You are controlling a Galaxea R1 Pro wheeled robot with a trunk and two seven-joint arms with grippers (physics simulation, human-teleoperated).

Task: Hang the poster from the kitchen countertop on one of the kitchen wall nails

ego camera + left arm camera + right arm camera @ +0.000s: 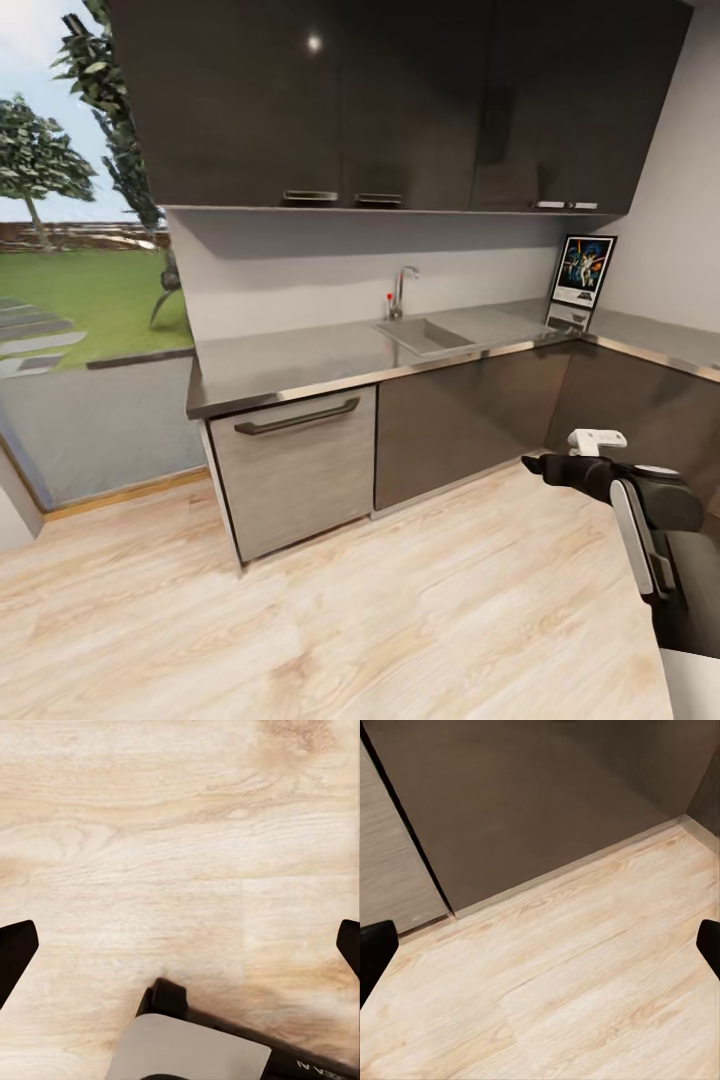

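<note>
Reaching forward low over floor, right end effector (535,466) spread open, poster (583,270) upright on countertop (300,362) corner

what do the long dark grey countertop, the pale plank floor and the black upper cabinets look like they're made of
The long dark grey glossy kitchen countertop looks like polished stone or metal: it mirrors the framed Star Wars poster standing on it. The pale plank floor looks like light matte wood or laminate, with visible grain. The glossy black upper cabinets seem lacquered, showing a bright light glint.
</note>
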